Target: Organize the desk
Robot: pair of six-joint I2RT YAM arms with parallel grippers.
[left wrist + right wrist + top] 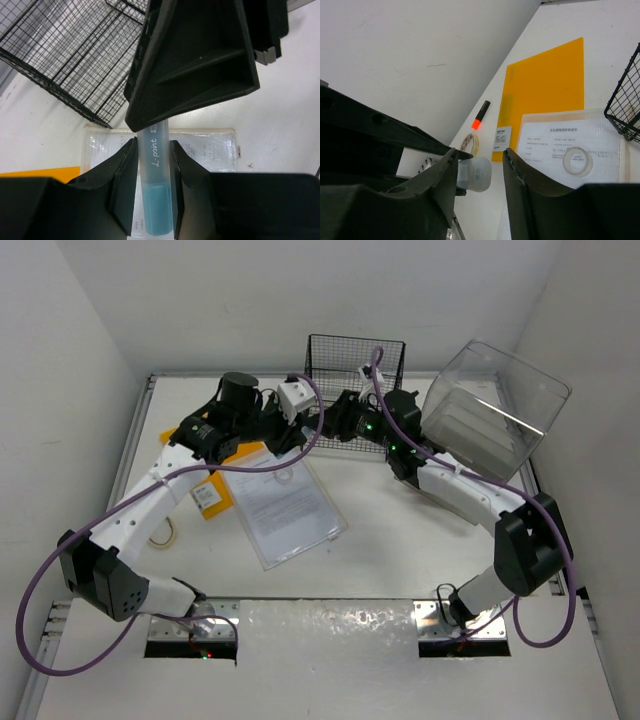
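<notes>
My left gripper (290,432) (154,165) is shut on a translucent blue highlighter (154,195) and holds it above the white desk (380,540), in front of the black wire basket (355,355). My right gripper (330,423) (480,160) is open and faces the left one. The highlighter's end (475,174) sits between its fingers: it lies against the left finger, with a gap to the right finger (520,180). A finger of the right gripper (195,60) looms over the highlighter in the left wrist view.
Below lie a clear document sleeve (285,505) with a clear tape ring (577,161) on it, an orange folder (215,490), a tape roll (165,530) and an orange-tipped marker (480,116). A clear plastic box (495,410) stands back right.
</notes>
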